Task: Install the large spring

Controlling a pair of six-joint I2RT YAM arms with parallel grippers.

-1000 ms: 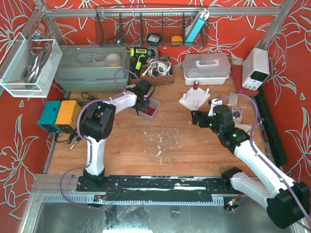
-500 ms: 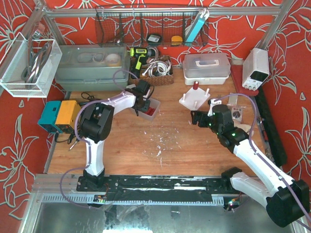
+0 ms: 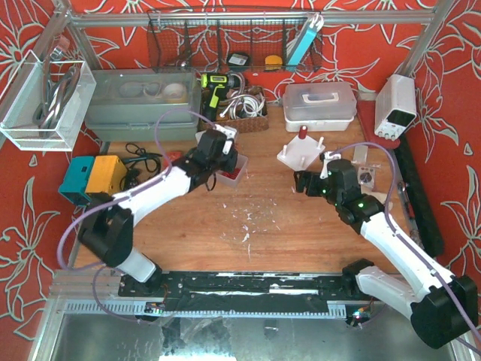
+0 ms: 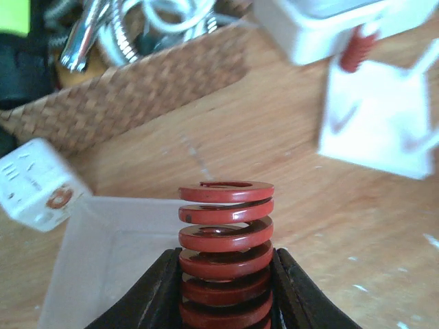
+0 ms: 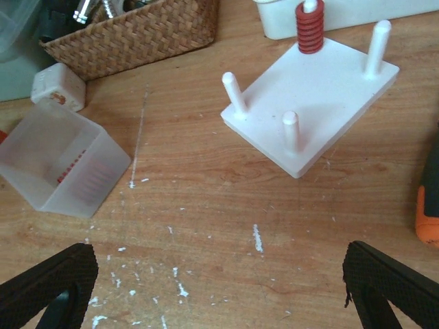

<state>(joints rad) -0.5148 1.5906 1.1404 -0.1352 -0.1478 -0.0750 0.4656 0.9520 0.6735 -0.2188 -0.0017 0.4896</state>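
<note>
My left gripper (image 3: 223, 159) is shut on the large red spring (image 4: 226, 253), which stands upright between the jaws over the translucent bin (image 4: 103, 260). The bin also shows in the top view (image 3: 234, 170) and the right wrist view (image 5: 62, 171). The white peg board (image 3: 301, 154) lies to the right; it also shows in the right wrist view (image 5: 315, 96) and the left wrist view (image 4: 374, 123). A small red spring (image 5: 309, 27) sits on its far peg, and the three other pegs are bare. My right gripper (image 5: 219, 288) is open and empty, just in front of the board (image 3: 304, 183).
A wicker basket (image 3: 240, 113) of cables and a white lidded box (image 3: 319, 105) stand behind the board. A white cube (image 5: 58, 86) lies by the bin. A power supply (image 3: 396, 105) is at the right, a grey tub (image 3: 139, 105) at the back left.
My left arm has swung its elbow out to the lower left while its gripper stays by the bin, much higher. The right arm has barely moved.
</note>
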